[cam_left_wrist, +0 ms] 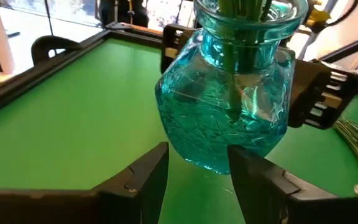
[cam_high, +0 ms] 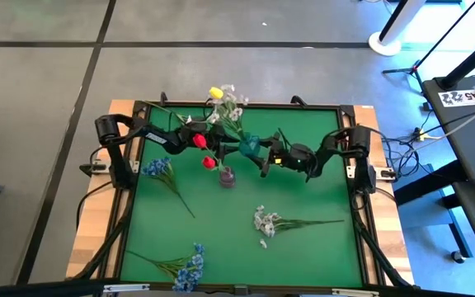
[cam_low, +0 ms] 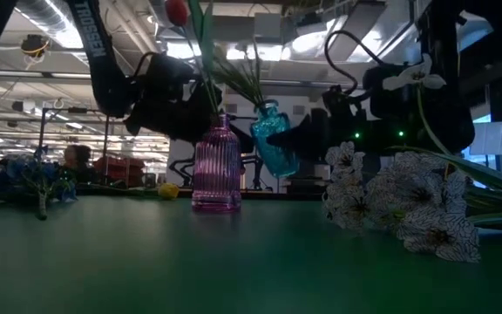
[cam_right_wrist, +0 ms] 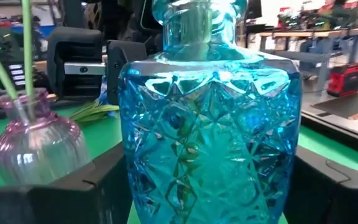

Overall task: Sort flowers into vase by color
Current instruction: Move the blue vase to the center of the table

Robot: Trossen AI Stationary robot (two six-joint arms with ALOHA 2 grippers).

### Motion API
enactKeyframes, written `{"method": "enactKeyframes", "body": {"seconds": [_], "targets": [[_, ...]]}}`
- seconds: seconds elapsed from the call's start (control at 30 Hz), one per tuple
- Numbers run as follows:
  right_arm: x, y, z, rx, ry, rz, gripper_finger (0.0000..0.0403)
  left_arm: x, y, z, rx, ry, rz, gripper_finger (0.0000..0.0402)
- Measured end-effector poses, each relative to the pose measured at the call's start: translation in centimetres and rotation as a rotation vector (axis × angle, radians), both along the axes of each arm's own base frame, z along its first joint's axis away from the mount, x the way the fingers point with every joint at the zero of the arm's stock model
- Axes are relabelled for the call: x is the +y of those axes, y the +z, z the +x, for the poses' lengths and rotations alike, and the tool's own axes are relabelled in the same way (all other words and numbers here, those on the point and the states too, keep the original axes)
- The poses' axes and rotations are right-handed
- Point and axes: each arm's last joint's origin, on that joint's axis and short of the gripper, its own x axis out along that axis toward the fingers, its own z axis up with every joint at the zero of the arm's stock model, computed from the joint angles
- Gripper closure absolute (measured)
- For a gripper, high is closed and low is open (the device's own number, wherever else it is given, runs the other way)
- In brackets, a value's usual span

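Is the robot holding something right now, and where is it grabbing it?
Yes. The right gripper holds the blue vase by its wide body, jaws on both sides. The left gripper is open just beside it, holding nothing.

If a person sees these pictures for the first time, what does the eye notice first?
First, the teal glass vase near the middle of the green table, raised and tilted, with green stems in it, gripped by the right gripper. The left gripper waits open right beside it. Next to it stands a purple vase holding red tulips.

Teal glass vase (cam_left_wrist: pixel 229 112) with green stems (cam_left_wrist: pixel 241 37), clamped by the far end effector (cam_left_wrist: pixel 319 93)
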Motion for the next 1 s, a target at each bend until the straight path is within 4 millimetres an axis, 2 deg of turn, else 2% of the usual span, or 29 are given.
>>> {"method": "enactKeyframes", "body": {"seconds": [0.2, 0.37, 0.57, 0.73, 1.0], "targets": [[-1.0, -0.2, 0.7, 0.047, 0.059, 0.011, 0.0098, -0.1, -0.4, -0.1, 0.030, -0.019, -0.011, 0.0234], [-2.0, -0.7, 2.1, 0.151, 0.092, 0.031, 0.0064, -0.2, -0.3, 0.0, 0.033, -0.043, 0.002, 0.0234], [-2.9, -0.4, 3.2, 0.189, 0.094, 0.024, 0.0028, -0.3, -0.3, 0.0, 0.040, -0.083, 0.014, 0.0234], [-3.0, -0.2, 3.9, 0.209, 0.105, 0.028, 0.0034, 0.1, -0.5, -0.2, 0.059, -0.064, 0.012, 0.0234], [-3.2, -0.5, 3.7, 0.240, 0.114, 0.103, 0.0050, 1.4, -0.8, -1.0, 0.089, -0.021, -0.004, 0.0234]]}}
